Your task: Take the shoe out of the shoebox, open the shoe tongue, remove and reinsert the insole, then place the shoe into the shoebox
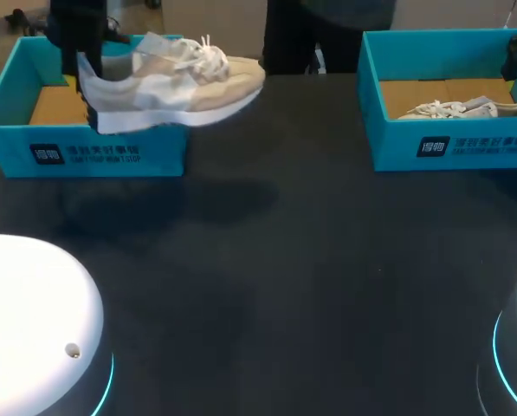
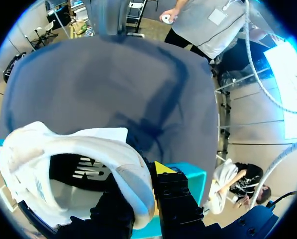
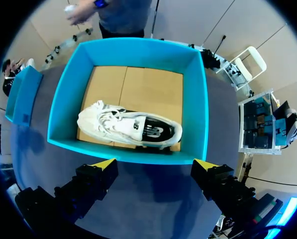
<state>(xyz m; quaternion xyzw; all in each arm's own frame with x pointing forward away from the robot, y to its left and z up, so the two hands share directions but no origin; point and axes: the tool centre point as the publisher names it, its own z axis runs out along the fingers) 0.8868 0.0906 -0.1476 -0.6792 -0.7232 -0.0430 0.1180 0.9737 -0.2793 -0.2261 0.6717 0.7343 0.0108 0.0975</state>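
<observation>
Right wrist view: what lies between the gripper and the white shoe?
Only the near wall of the shoebox and a strip of dark table separate the right gripper from the shoe; the right wrist view shows it.

The left gripper [image 2: 138, 188] holds a white-and-beige sneaker [image 1: 176, 82] with a black insole. Ahead of the right gripper [image 3: 154, 164]: a white second sneaker [image 3: 128, 127] in a turquoise shoebox [image 3: 200, 99] with a tan floor.

Black blocky fingers [image 3: 91, 184], yellow tips [image 3: 104, 163] — white domed bases [image 1: 29, 303], cyan glowing rings [image 1: 109, 381].
</observation>
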